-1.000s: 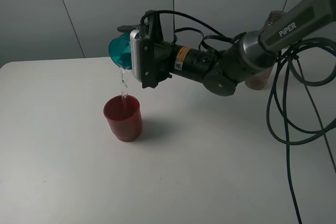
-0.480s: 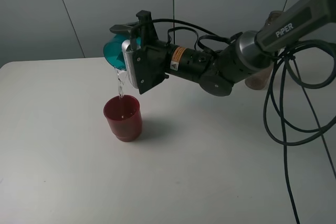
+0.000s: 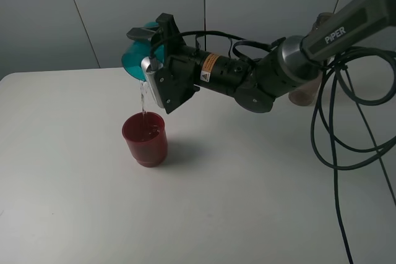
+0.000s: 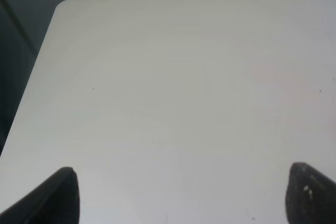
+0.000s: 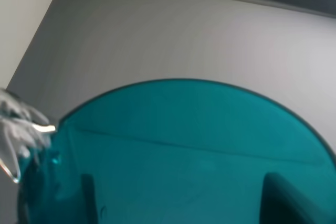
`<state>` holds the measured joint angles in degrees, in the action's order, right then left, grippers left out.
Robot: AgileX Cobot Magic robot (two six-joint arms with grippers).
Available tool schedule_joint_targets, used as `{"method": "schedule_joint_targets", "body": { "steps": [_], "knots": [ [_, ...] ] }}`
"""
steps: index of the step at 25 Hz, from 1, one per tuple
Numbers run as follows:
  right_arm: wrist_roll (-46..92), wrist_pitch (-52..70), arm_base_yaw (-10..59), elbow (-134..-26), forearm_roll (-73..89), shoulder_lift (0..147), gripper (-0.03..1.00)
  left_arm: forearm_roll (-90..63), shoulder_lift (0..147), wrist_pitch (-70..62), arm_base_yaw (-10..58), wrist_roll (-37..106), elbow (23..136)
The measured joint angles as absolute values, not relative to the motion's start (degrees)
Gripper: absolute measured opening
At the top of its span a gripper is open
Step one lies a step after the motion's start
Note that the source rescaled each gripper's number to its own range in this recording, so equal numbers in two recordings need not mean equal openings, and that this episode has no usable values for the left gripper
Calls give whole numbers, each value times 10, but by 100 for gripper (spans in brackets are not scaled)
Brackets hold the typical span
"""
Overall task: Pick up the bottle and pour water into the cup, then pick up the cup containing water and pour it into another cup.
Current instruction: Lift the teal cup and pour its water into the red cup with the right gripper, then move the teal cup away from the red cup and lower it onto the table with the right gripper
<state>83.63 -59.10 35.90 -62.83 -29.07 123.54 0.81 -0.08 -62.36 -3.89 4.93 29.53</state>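
The white tabletop [image 3: 260, 202] is seen with its far edge running below the grey wall panels and its far left corner rounded. Wide bare surface lies toward the near edge and the left edge; the right side is crossed by hanging black cables [image 3: 337, 153].

The teal-blue cup [image 3: 137, 54] is held in the air above the far left part of the tabletop, tipped well past level with its mouth turned down and to the left. It is pinched by the right gripper [image 3: 154, 60], whose jaws are pressed in on the cup's sides; in the right wrist view the cup [image 5: 184, 156] fills most of the frame, and the two fingers [image 5: 281, 198] are seen as dark shapes through its translucent wall. A thin stream of water [image 3: 143, 94] is seen falling from the cup's lip into the dark red cup [image 3: 145, 139], which stands upright on the tabletop directly below, well apart from every edge. The red cup is wider and squatter, with a stepped base.

The bottle [image 3: 309, 91] is partly hidden behind the right arm, near the far right edge.

In the left wrist view the left gripper [image 4: 178, 192] is shown above bare tabletop, its fingertips [image 4: 58, 195] spread wide with nothing between them.
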Motion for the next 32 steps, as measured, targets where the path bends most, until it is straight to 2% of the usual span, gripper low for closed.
{"method": "schedule_joint_targets", "body": {
  "steps": [9, 16, 19, 27, 32],
  "knots": [
    [897, -592, 359, -629, -293, 1233, 7, 8, -1, -624, -39, 49, 295],
    [869, -592, 359, -629, -299, 1232, 7, 8, -1, -624, -39, 49, 295],
    [762, -592, 359, -629, -311, 1232, 7, 8, -1, -624, -39, 49, 295],
    [269, -550, 359, -629, -300, 1231, 7, 8, -1, -624, -39, 49, 295],
    [91, -471, 349, -629, -236, 1231, 7, 8, -1, -624, -39, 49, 295]
  ]
}}
